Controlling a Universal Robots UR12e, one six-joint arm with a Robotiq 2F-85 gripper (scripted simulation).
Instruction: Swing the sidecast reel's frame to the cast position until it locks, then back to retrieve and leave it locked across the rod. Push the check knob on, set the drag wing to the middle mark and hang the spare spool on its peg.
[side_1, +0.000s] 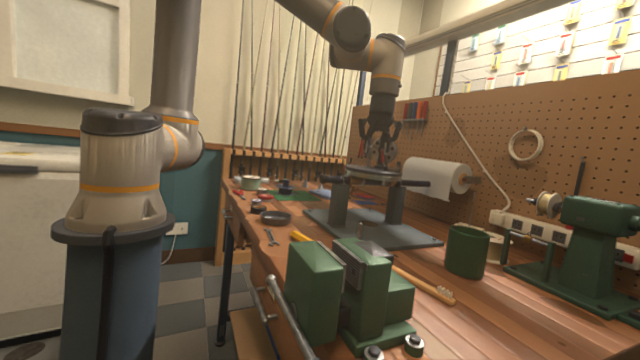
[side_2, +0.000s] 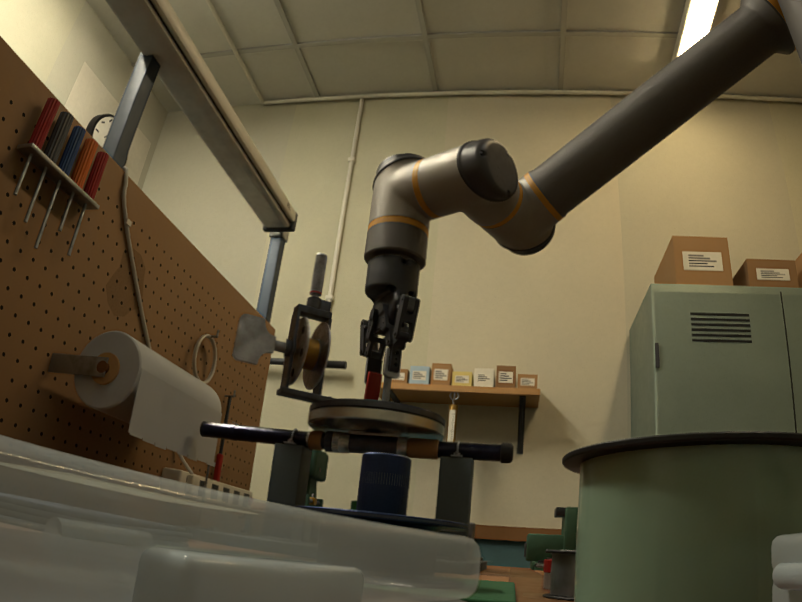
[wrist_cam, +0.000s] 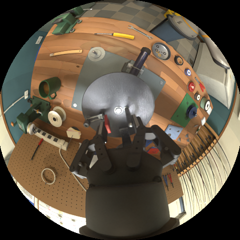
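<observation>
The rod under the reel is partly hidden by the reel's flat disc. The sidecast reel sits on a two-post stand, its grey disc facing up. A small red drag wing stands up from the disc near the hub. My gripper hangs straight down over the disc with its fingers on either side of the red wing. It is open and holds nothing. A spare spool lies on the bench beyond the grey base plate. A peg stands on a round pad at the plate's corner.
A green vise stands at the near bench edge. A green mug and a line winder sit by the pegboard. A paper roll hangs close behind the reel. Small parts, a wrench and a yellow-handled tool lie along the bench's front.
</observation>
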